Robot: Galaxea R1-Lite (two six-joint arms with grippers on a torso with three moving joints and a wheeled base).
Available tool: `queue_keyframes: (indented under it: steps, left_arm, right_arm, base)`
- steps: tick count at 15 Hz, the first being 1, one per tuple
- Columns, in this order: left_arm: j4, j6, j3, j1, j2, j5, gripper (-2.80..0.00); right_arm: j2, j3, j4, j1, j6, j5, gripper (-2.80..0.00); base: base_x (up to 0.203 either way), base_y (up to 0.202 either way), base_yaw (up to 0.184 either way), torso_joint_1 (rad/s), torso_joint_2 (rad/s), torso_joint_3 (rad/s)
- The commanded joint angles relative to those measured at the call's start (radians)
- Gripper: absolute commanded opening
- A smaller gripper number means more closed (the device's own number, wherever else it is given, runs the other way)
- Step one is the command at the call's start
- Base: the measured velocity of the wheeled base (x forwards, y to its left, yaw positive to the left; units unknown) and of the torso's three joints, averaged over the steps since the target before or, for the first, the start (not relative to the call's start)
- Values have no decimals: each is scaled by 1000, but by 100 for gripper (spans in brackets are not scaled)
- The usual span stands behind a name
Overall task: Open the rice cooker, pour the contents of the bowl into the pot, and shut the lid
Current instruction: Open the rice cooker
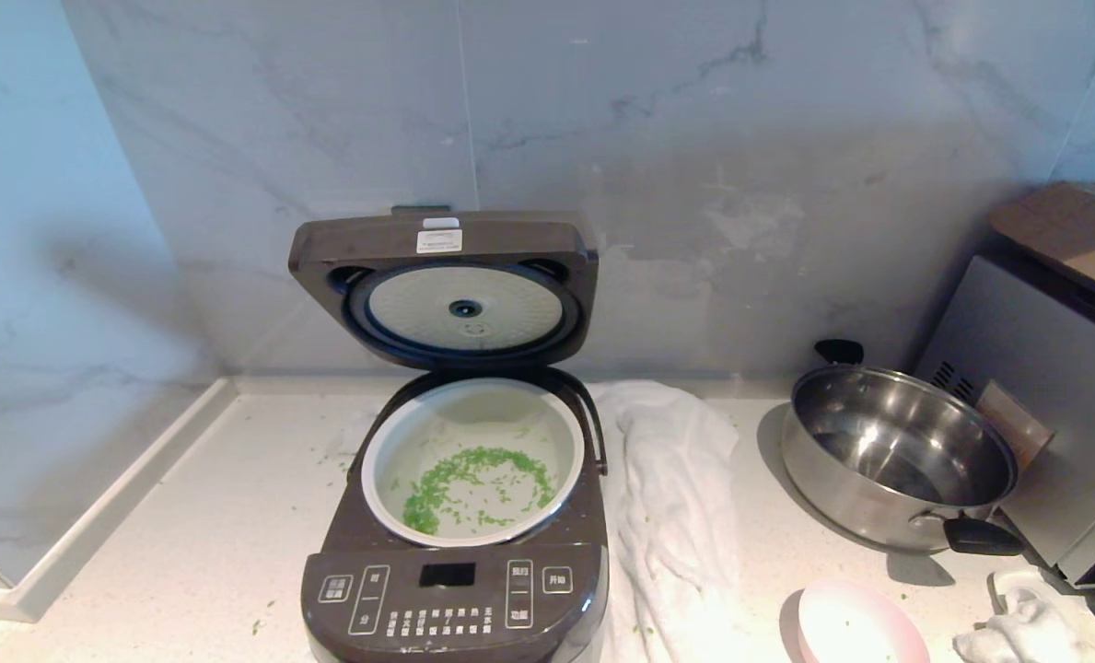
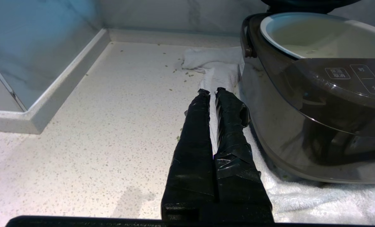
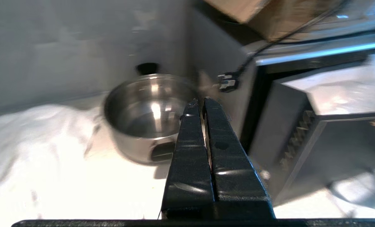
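Observation:
The dark brown rice cooker (image 1: 455, 589) stands in the middle of the counter with its lid (image 1: 444, 241) raised upright at the back, silvery plate showing. Its white pot (image 1: 390, 440) holds the green contents (image 1: 460, 474) scattered over the bottom. The pink bowl (image 1: 865, 626) sits at the front right edge of the head view and looks empty. My left gripper (image 2: 211, 91) is shut and empty, low over the counter beside the cooker (image 2: 301, 119). Out of the head view, my right gripper (image 3: 199, 101) is shut and empty, pointing past the steel pan.
A shiny steel pan (image 1: 897, 456) with black handles stands right of the cooker, before a grey appliance (image 1: 1035, 405). A white towel (image 1: 667, 497) lies under and beside the cooker. A crumpled cloth (image 1: 1017, 631) lies at the front right. Green flecks dot the counter (image 1: 188, 552).

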Motion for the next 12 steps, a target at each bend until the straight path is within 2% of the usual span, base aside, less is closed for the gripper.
queue_keyframes:
  steps: [1, 5, 9, 12]
  left_arm:
    - [0, 0, 0, 0, -1, 0, -280]
    - [0, 0, 0, 0, 0, 0, -280]
    - [0, 0, 0, 0, 0, 0, -280]
    - [0, 0, 0, 0, 0, 0, -280]
  right_arm:
    - [-49, 25, 0, 4, -1, 42, -280]
    - [-165, 75, 0, 6, -14, 135, -280]
    - [-307, 172, 8, -42, -76, 252, -280]
    - [-326, 199, 74, -55, -93, 271, -280]
  base:
    - [0, 0, 0, 0, 0, 0]
    - [0, 0, 0, 0, 0, 0]
    - [0, 0, 0, 0, 0, 0]
    - [0, 0, 0, 0, 0, 0]
